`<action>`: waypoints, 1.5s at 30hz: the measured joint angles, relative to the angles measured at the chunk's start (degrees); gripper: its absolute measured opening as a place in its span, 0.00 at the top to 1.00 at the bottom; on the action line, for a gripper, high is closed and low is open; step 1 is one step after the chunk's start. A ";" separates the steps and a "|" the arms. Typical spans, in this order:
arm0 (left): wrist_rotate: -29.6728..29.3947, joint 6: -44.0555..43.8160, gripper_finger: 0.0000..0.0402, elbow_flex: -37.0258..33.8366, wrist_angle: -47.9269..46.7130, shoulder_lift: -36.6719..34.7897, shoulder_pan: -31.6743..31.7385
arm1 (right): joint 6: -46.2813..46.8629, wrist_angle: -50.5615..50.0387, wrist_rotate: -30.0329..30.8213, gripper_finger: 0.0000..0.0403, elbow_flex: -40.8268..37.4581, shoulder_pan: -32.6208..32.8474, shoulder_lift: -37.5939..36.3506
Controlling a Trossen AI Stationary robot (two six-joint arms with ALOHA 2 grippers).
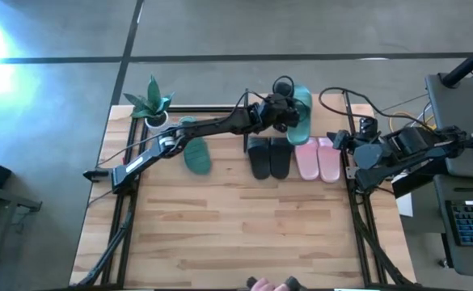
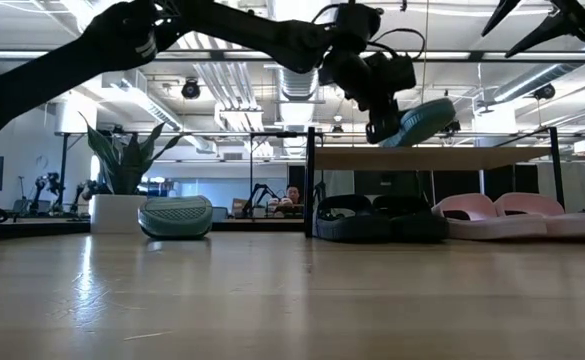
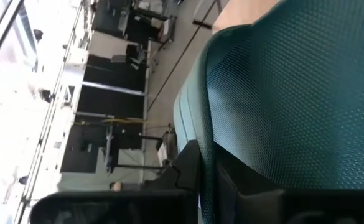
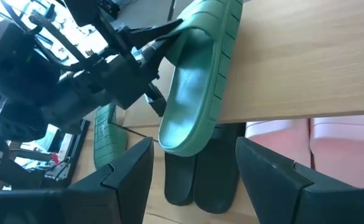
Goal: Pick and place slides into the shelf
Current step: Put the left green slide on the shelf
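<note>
My left gripper [image 1: 294,121] held a teal-green slide [image 1: 300,115] clenched in its fingers above the shelf [image 2: 442,158], tilted so the sole could settle on the top board. Black slides [image 1: 269,157] and pink slides [image 1: 318,158] sat on the lower tier; the other teal slide [image 1: 196,153] lay on the tabletop [image 1: 244,226]. My right gripper [image 4: 194,168] waited nearby, fingers apart. The shelf's top hid the pairs' toes.

No readable text, label, brand, number or sign shows in any view.
</note>
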 joint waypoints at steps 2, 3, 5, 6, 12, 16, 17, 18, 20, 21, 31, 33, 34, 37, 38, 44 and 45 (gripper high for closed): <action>-0.66 -1.80 1.00 -0.34 0.07 0.06 0.00 | 0.00 0.00 0.00 0.46 0.00 0.00 0.27; -0.82 -2.98 1.00 -0.68 0.18 0.12 0.00 | 0.00 0.00 -0.13 0.46 0.00 0.00 0.29; -1.85 -4.19 0.98 -1.22 0.48 0.25 0.02 | -0.02 0.04 -0.58 0.46 0.00 0.00 0.35; -2.26 -4.26 0.97 -1.60 0.48 0.25 -0.04 | -0.02 0.05 -0.93 0.46 0.00 0.00 0.59; -2.79 -4.59 0.79 -1.66 0.04 0.23 -0.02 | -0.04 0.07 -1.75 0.46 0.00 0.00 1.51; -4.73 -4.59 0.66 -1.36 -0.24 0.10 -0.17 | -0.11 0.07 -2.26 0.46 0.00 0.00 2.31; -4.98 -4.56 0.63 -1.41 -0.83 -0.17 -0.20 | -0.20 0.07 -2.65 0.46 0.00 0.00 2.50; -5.18 -4.56 0.60 -1.65 -1.22 -0.58 -0.22 | -0.20 0.03 -2.88 0.46 0.00 0.00 2.64; -5.48 -4.52 0.55 -1.69 -2.20 -1.16 -0.22 | -0.22 0.04 -3.04 0.46 0.00 0.00 2.85; -6.00 -4.56 0.53 -1.50 -2.10 -1.34 -0.24 | -0.22 0.07 -3.04 0.46 0.00 0.00 2.84; -8.76 -4.58 0.48 -1.48 -2.09 -1.74 -0.30 | -0.22 0.84 -4.34 0.46 0.44 0.00 2.83; -9.90 -4.41 0.48 -1.49 -2.37 -2.10 -0.51 | -1.24 2.59 -4.37 0.46 0.44 0.00 2.83; -10.43 -4.24 0.47 -1.70 -2.50 -2.44 -0.66 | -2.13 3.74 -4.41 0.46 0.44 0.00 2.83; -10.60 -4.61 0.47 -1.82 -4.72 -4.47 -1.13 | -3.07 4.34 -3.93 0.50 0.44 -0.14 2.84; -9.58 -5.27 0.47 -1.80 -5.26 -5.21 -1.25 | -3.09 4.22 -3.35 0.53 0.43 -0.30 2.82; -3.15 -15.08 0.47 -1.72 -12.59 -6.24 -1.28 | -3.52 3.87 -1.49 0.68 0.39 -1.74 2.02; -3.09 -15.98 0.47 -1.59 -14.76 -6.15 -1.40 | -3.92 3.92 -1.49 0.69 0.44 -1.91 2.02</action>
